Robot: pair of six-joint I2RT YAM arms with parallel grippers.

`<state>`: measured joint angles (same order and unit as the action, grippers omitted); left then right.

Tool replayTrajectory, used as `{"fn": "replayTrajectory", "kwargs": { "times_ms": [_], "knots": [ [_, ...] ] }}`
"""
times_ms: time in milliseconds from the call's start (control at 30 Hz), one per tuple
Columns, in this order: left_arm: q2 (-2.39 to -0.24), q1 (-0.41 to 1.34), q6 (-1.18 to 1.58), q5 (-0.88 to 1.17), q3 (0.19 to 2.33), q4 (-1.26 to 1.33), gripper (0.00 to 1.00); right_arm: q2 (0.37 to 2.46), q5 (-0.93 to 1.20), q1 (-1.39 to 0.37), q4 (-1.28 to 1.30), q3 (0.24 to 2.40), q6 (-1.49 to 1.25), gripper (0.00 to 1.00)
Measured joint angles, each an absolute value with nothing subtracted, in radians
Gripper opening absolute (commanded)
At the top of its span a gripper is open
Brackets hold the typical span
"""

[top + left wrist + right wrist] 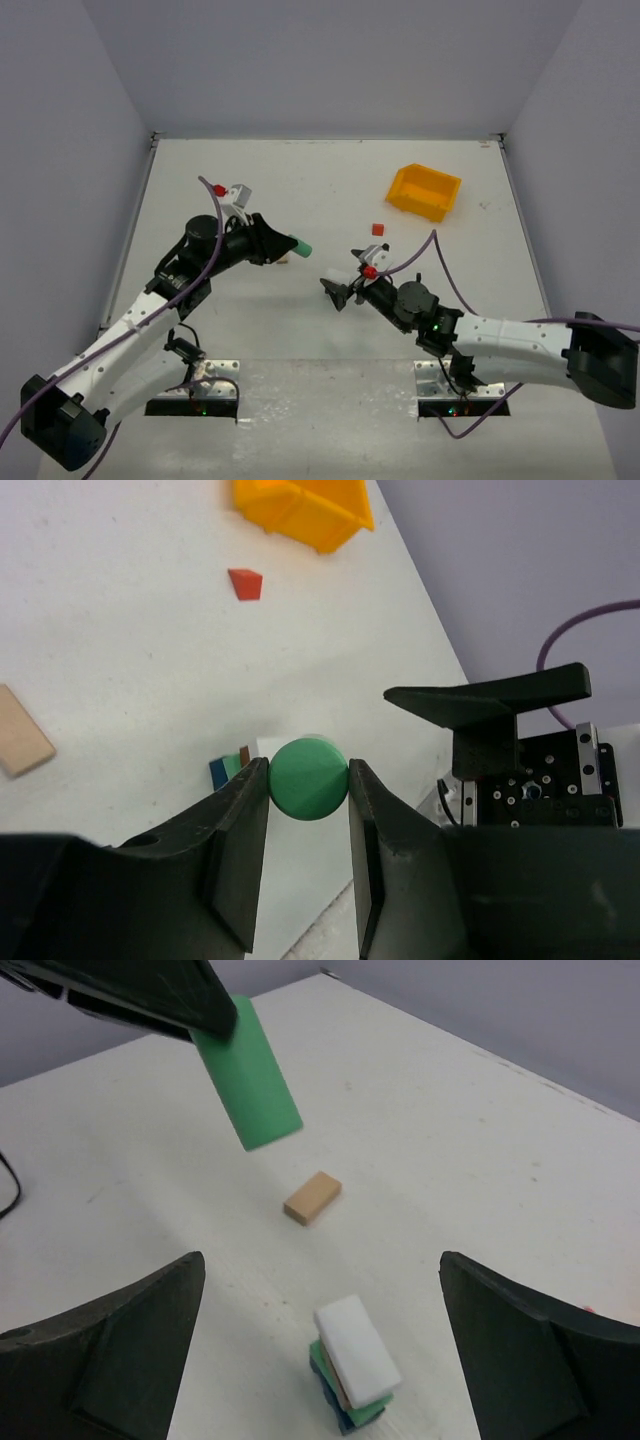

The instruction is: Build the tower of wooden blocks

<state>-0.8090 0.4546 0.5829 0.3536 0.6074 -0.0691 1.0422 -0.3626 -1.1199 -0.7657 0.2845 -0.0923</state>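
The wood block tower (355, 1365) is a short stack of blue, green and tan blocks with a white block (358, 1348) on top. It stands below the wide-apart fingers of my open right gripper (320, 1260), which touch nothing. My left gripper (308, 772) is shut on a green cylinder (308, 778), held in the air above the table to the tower's left. From the right wrist view the green cylinder (248, 1075) hangs at the upper left. The left wrist view shows the tower (235, 767) just beyond its left finger.
A tan block (312, 1197) lies flat on the table behind the tower, under the left gripper (290, 246). A small red block (378, 229) sits farther back, near the yellow bin (425, 191) at the back right.
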Motion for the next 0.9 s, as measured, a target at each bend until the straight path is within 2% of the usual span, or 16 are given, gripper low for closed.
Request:
{"fn": "replayTrajectory", "kwargs": {
  "times_ms": [200, 500, 600, 900],
  "knots": [
    [-0.971, 0.663, 0.499, 0.124, 0.767, -0.102, 0.00, 0.816, -0.590, -1.046, -0.582, 0.226, -0.173, 0.99],
    [-1.208, 1.113, 0.445, -0.337, 0.968, -0.278, 0.00, 0.699, -0.762, -0.681, -0.171, 0.222, -0.449, 0.99],
    [-1.254, 1.170, 0.445, -0.432, 0.994, -0.340, 0.00, 0.700, -0.755, -0.647, -0.106, 0.222, -0.493, 0.99],
    [-1.295, 1.177, 0.445, -0.596, 1.009, -0.402, 0.00, 0.757, -0.729, -0.643, -0.032, 0.227, -0.538, 0.99]
  ]
}}
